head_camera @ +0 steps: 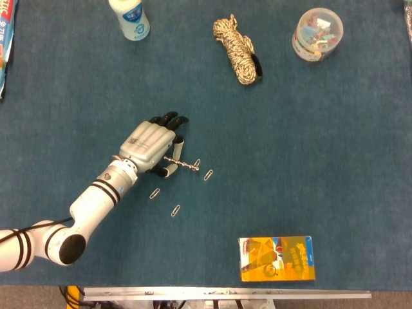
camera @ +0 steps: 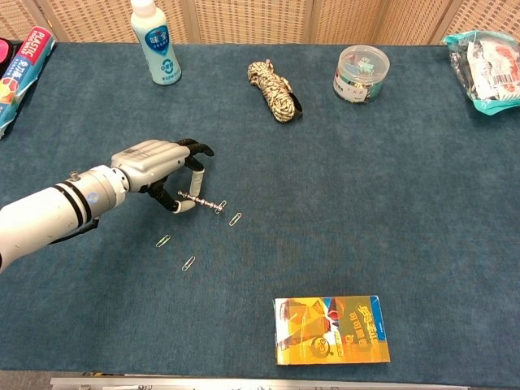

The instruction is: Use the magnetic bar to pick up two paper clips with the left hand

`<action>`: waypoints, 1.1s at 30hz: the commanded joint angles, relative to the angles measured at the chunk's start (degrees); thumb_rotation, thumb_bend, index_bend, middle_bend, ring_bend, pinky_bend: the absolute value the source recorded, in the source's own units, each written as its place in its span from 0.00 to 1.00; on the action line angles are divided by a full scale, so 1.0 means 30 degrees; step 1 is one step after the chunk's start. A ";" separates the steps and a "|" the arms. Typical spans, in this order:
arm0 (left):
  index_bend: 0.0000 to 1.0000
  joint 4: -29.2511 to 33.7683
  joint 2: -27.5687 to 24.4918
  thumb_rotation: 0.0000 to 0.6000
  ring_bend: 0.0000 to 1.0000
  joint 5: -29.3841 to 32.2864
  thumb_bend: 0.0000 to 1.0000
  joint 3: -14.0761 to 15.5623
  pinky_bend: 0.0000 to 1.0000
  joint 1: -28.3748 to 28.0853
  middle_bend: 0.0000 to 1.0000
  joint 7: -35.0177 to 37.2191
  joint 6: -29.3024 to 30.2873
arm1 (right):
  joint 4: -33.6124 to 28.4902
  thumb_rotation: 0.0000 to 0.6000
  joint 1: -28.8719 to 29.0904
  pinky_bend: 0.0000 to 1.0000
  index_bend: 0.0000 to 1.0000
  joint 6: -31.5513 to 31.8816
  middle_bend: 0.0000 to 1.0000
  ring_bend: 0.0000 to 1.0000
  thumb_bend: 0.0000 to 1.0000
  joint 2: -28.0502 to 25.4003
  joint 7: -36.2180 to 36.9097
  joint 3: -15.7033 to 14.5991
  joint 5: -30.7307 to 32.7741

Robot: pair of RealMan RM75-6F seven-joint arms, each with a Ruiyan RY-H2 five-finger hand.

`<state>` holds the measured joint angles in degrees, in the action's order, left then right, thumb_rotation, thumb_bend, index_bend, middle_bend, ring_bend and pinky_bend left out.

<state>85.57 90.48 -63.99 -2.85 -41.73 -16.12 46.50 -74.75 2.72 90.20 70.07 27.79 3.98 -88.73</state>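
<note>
Four clips [head_camera: 197, 163] lie on the worktop; the left hand [head_camera: 153, 145] grips the bar [head_camera: 182, 165], its tip at the nearest — a fast sweep could knock it away.

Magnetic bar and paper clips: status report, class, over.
Left hand holds magnetic bar. Bar tip at nearest paper clip; contact unclear. Three other clips on the cloth. Right hand not in view. Path unobstructed.

Table [camera: 422, 203] covered edge to edge in dark teal carpet-like cloth, evenly lit. Beyond its far edge, woven tan wicker panels [camera: 244, 18] with pale vertical frame strips. Along the table's near edge, a metal rail [head_camera: 225, 293]; grey floor below.
</note>
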 commanded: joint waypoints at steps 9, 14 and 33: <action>0.57 -0.0459 0.0197 1.00 0.05 0.0059 0.35 0.0030 0.16 -0.0046 0.12 0.0315 -0.0191 | 0.0046 1.00 -0.0013 0.30 0.40 -0.0050 0.30 0.21 0.10 0.0027 0.0077 0.0016 0.0057; 0.57 -0.0558 0.0235 1.00 0.05 0.0016 0.35 0.0051 0.16 -0.0031 0.12 0.0451 -0.0204 | 0.0106 1.00 -0.0025 0.30 0.40 -0.0060 0.30 0.21 0.10 0.0067 0.0131 0.0020 0.0077; 0.57 0.2533 -0.1780 1.00 0.05 -0.1417 0.35 0.0709 0.16 0.1080 0.12 0.0220 0.1875 | -0.0134 1.00 -0.0121 0.30 0.40 0.0428 0.30 0.21 0.10 -0.0370 0.1317 -0.0164 -0.0498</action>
<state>92.64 85.65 -67.78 -1.05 -38.93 -15.42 51.60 -75.15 2.34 91.49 68.96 31.74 3.49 -90.23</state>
